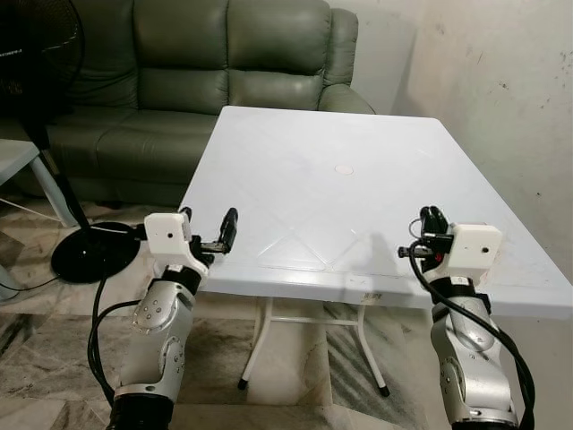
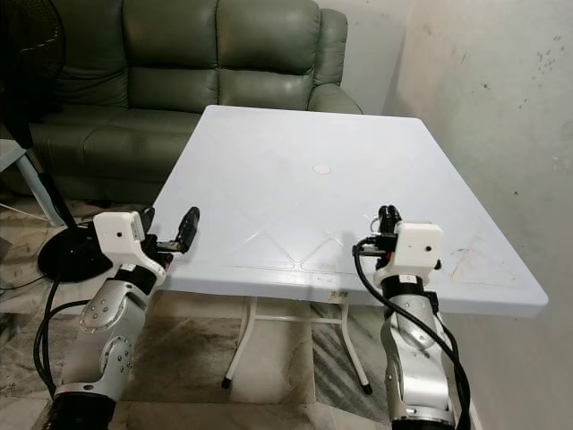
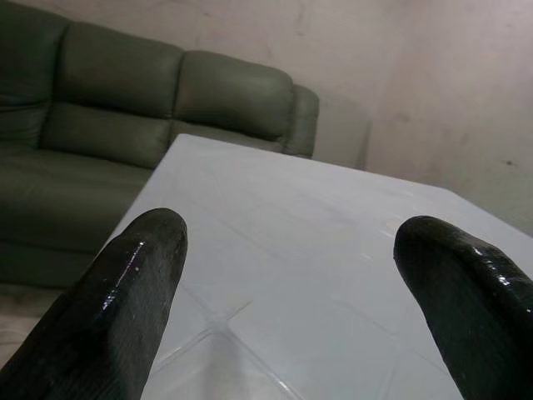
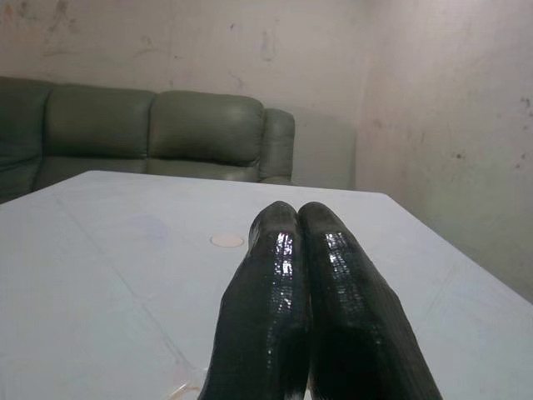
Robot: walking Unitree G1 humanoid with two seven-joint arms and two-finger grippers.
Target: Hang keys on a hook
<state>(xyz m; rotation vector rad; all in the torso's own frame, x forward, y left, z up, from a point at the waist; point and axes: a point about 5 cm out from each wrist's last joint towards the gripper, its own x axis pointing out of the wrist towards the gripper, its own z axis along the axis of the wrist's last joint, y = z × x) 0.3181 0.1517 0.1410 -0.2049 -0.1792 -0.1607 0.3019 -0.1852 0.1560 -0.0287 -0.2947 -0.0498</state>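
Observation:
A white plastic table (image 1: 295, 116) stands in front of me with a small round cap (image 1: 345, 168) at its middle. My left gripper (image 1: 208, 221) hovers at the table's near left corner, open, with nothing between its fingers (image 3: 133, 275). My right gripper (image 1: 433, 219) is held just above the table's near right edge. Its two black fingers (image 4: 283, 250) are pressed together and hold a thin ring.
A green leather sofa (image 1: 224, 63) stands behind the table. A black fan base (image 1: 89, 253) with its cable lies on the tiled floor at the left, beside a pale side table (image 1: 13, 157). A stained wall (image 1: 501, 81) runs close along the right.

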